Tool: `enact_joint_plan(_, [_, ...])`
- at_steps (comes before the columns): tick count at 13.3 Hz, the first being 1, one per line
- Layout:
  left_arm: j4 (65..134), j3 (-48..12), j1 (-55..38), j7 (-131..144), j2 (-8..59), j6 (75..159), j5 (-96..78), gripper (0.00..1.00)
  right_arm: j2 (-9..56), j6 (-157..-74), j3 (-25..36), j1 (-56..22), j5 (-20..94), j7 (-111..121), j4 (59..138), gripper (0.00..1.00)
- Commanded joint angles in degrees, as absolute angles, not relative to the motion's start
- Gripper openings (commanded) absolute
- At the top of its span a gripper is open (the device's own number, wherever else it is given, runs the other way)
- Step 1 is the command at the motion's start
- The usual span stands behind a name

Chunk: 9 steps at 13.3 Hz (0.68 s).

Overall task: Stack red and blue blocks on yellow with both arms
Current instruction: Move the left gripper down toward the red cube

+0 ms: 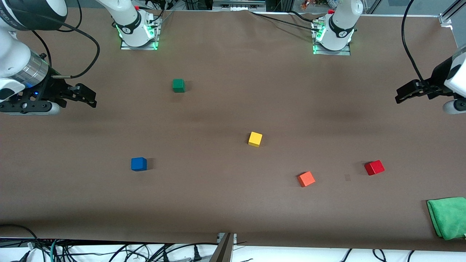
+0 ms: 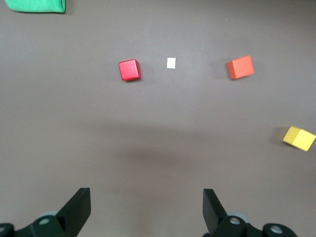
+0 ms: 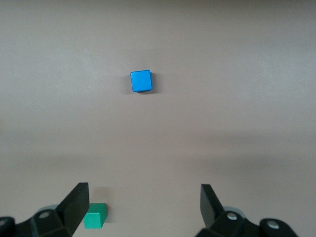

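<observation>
The yellow cube sits near the middle of the brown table. The blue cube lies toward the right arm's end, the red cube toward the left arm's end, both nearer the front camera than the yellow one. My right gripper hangs open and empty over the table's right-arm end; its wrist view shows the blue cube ahead of its open gripper. My left gripper hangs open and empty over the left-arm end; its wrist view shows the red cube and the yellow cube.
An orange cube lies between the yellow and red cubes, nearer the front camera. A green cube sits closer to the arm bases. A folded green cloth lies at the front corner of the left arm's end. A small white square lies beside the red cube.
</observation>
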<state>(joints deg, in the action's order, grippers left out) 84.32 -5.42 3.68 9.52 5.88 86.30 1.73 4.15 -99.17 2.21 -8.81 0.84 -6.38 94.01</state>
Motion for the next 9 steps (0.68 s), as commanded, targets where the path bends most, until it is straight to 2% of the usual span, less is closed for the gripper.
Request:
enact_joint_plan(1, [84.8,-4.9,3.1,6.6,5.4,86.0,3.2,1.0,4.8,-97.8,1.1,-7.7,0.2,-6.6,90.4,0.99])
enact_joint_plan(4, [84.6,-4.9,3.1,7.1,7.4,87.4,2.2,1.0,4.9,-98.2,1.1,-7.4,-0.1,-6.6,89.7,0.99])
enact_joint_plan(9, [85.4,-4.9,8.3,6.2,18.3,95.4,2.1,1.0,5.7,-98.5,1.1,-7.7,0.2,-6.9,89.6,0.99])
